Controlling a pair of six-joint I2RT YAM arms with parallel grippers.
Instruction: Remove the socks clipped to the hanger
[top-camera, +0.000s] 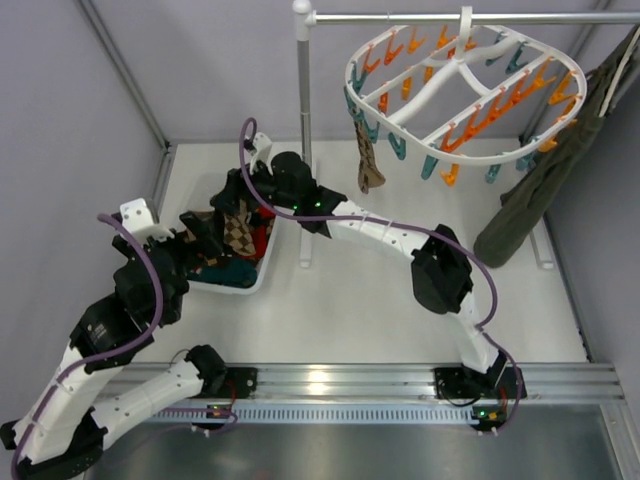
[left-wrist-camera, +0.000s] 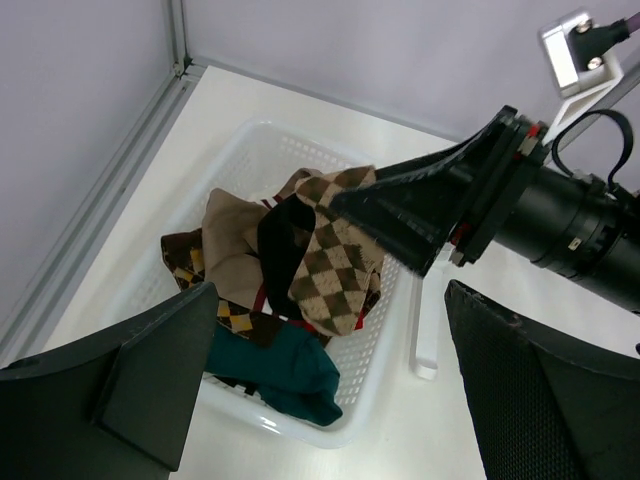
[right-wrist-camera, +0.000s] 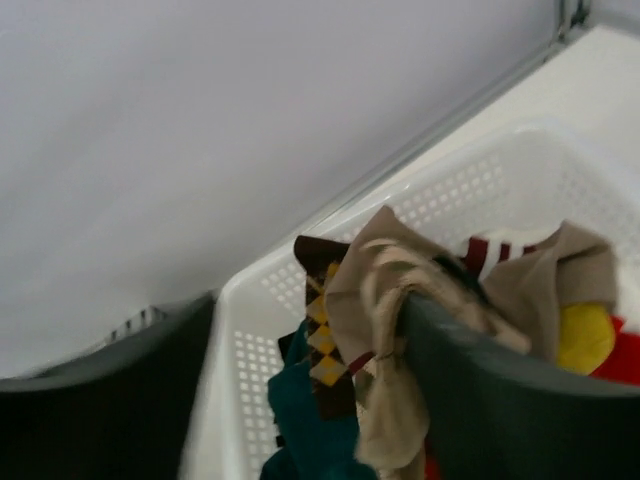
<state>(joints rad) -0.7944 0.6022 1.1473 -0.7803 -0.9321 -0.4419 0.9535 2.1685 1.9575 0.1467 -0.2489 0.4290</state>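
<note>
The white oval hanger with orange and teal clips hangs from the rail at the upper right. One brown argyle sock still hangs clipped at its left edge. Several socks lie in a white basket; an argyle sock tops the pile. My right gripper is open over the basket, and a tan sock lies against its right finger. My left gripper is open and empty above the basket's near rim.
A grey rail and its pole stand to the right of the basket. A long olive-green garment hangs at the right. A teal sock lies at the basket's front. Grey walls close in the left and back.
</note>
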